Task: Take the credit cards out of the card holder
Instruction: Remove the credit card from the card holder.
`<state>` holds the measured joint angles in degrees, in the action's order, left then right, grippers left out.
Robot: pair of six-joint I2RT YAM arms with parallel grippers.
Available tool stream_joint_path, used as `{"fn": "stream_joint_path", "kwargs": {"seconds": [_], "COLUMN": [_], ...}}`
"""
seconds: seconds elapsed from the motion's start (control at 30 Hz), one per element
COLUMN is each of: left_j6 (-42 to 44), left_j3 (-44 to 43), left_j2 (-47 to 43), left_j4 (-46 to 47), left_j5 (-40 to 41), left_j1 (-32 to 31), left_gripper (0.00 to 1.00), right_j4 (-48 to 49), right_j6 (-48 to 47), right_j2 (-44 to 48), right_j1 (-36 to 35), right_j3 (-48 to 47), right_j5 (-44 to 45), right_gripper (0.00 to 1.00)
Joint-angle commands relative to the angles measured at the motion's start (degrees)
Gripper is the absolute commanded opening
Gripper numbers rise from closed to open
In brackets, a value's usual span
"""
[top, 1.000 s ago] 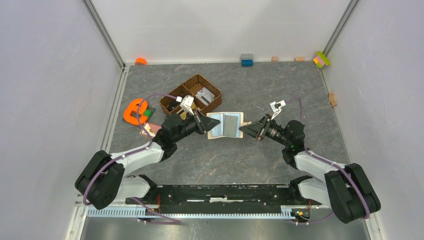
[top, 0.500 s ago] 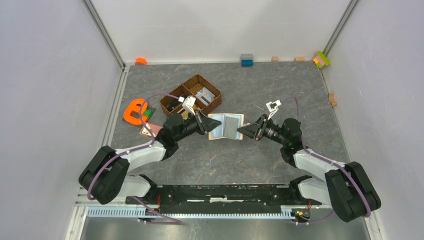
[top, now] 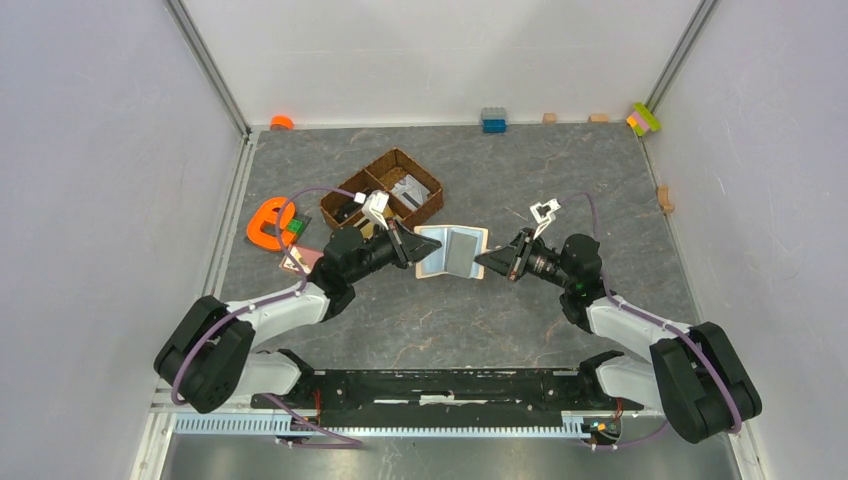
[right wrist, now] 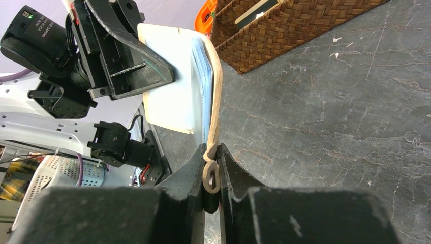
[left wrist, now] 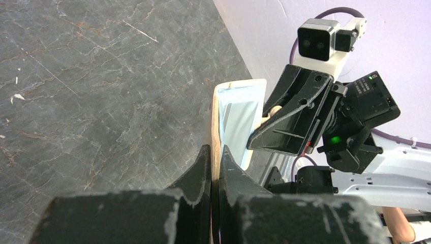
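Observation:
The beige card holder (top: 452, 251) is open and held up off the table between both arms, its shiny grey sleeves facing up. My left gripper (top: 413, 248) is shut on its left edge (left wrist: 216, 127). My right gripper (top: 484, 262) is shut on its right edge with the little closing tab (right wrist: 211, 175) between the jaws. Pale blue-grey sleeves (right wrist: 202, 86) show inside; I cannot tell whether cards sit in them. A pinkish credit card (top: 303, 260) lies flat on the table left of my left arm.
A brown wicker compartment basket (top: 383, 190) stands just behind the card holder, also in the right wrist view (right wrist: 284, 30). An orange letter-shaped toy (top: 268, 224) lies at the left. Small blocks (top: 493, 120) line the back wall.
My right gripper and wrist have shifted slightly left toward the card holder. The card holder stays held between both grippers.

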<state>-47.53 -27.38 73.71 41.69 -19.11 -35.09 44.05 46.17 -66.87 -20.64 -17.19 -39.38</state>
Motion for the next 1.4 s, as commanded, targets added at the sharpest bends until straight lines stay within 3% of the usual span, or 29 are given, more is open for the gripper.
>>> {"fn": "stream_joint_path", "kwargs": {"seconds": [0.0, 0.27, 0.73, 1.0, 1.03, 1.17, 1.37], "left_j6": [-1.9, -3.1, -4.9, -4.8, -4.7, -4.6, -5.3], "left_j3": [-0.6, -2.1, -3.2, -3.1, -3.1, -3.1, -3.8], "left_j2": [0.7, 4.9, 7.3, 6.9, 6.8, 6.7, 8.4], "left_j4": [3.0, 3.9, 8.0, 7.8, 7.5, 5.1, 7.0], "left_j5": [-0.6, -2.3, -7.1, -6.8, -6.6, -4.8, -7.1], "left_j1": [0.4, 0.4, 0.1, -0.2, -0.1, 0.1, 0.2], "left_gripper": [0.02, 0.02, 0.02, 0.02, 0.02, 0.02, 0.02], "right_j4": [1.1, 5.7, -2.5, -2.6, -2.3, -0.7, -1.9], "right_j6": [-0.7, 0.6, -4.0, -4.2, -4.0, -3.3, -4.2], "right_j2": [-0.2, 0.3, -0.8, -1.1, -1.1, -0.9, -0.1], "right_j1": [-0.5, -1.6, -2.6, -3.0, -3.1, -3.6, -3.8], "right_j3": [-2.3, -1.9, -4.3, -4.5, -4.5, -4.4, -4.6], "right_j5": [-0.4, -2.3, 0.0, -0.1, -0.5, -1.1, -0.4], "right_gripper": [0.14, 0.05, 0.07, 0.3, 0.3, 0.1, 0.1]}}
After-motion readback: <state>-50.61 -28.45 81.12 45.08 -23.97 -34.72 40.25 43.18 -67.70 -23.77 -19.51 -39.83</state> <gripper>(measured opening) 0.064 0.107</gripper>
